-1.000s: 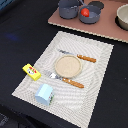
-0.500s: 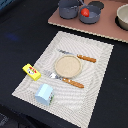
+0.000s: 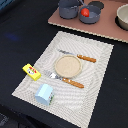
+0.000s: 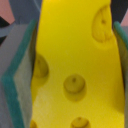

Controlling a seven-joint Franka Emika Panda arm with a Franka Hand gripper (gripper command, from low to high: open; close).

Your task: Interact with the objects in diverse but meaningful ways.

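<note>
Right now the cheese wedge (image 4: 75, 65) sits tight between the two green pads (image 4: 20, 85) of the gripper (image 4: 70, 70), so the jaws are closed on it. Its long side runs along the pads. The arm is not in the exterior view, so I cannot tell where the cheese would go down.

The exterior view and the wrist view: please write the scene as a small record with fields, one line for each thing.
held: yellow holed cheese wedge, between the teal-padded fingers
placemat: pale woven placemat
plate: round tan plate, centre of placemat
cutlery: orange-handled fork and orange-handled knife, either side of plate
carton: light blue toy milk carton, on the placemat
packet: yellow red-marked packet, at the placemat's edge
tomato: red tomato, in a grey pot
</note>
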